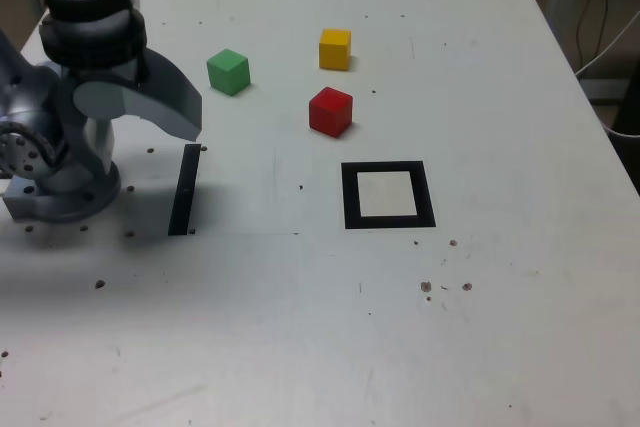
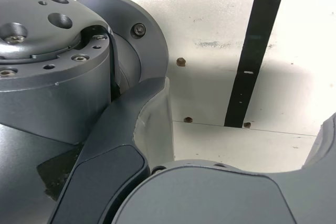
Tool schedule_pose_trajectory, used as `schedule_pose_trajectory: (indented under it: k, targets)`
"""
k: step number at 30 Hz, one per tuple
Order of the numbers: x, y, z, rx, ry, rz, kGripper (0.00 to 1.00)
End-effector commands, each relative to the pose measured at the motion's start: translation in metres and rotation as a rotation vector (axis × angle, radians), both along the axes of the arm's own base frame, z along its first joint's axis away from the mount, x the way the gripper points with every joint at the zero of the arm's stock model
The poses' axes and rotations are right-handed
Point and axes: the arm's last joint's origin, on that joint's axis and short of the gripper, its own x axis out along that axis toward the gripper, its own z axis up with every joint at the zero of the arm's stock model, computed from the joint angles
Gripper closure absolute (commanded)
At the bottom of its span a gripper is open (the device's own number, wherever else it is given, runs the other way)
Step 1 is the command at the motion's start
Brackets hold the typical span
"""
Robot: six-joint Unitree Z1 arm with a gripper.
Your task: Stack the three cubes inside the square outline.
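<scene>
The arm sits folded at the exterior view's left edge of the white table [image 1: 480,327], its gripper [image 1: 165,97] tucked low over its own base [image 1: 55,197]. From the outside view I see only a grey wedge-shaped jaw pointing down toward the strip [image 1: 185,190]; the wrist view shows the jaws wide apart. Nothing is held that I can see.

The thin black strip lies just below the gripper tip on the table, and shows in the wrist view as well [image 2: 254,51].

All three cubes sit apart from the gripper, toward the exterior view's right. The green cube [image 1: 228,71] is nearest to it. The yellow cube [image 1: 335,48] is farther out, and the red cube [image 1: 330,111] is farther too, nearer the camera than the yellow one. None of them touch one another.

The square outline [image 1: 349,197] lies farthest from the gripper's side, just beyond the red cube toward the camera, its pale centre bare. No cube is inside it. Small dark specks dot the tabletop.
</scene>
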Motion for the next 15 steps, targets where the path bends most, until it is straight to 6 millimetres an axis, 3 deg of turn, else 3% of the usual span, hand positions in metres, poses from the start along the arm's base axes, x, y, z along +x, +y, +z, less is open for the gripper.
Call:
schedule_pose_trajectory:
  k: [1, 15]
  targets:
    - [-0.002, 0.000, 0.000, -0.003, -0.006, 0.002, 0.01]
    - [0.017, 0.002, 0.016, 0.061, -0.072, -0.024, 0.01]
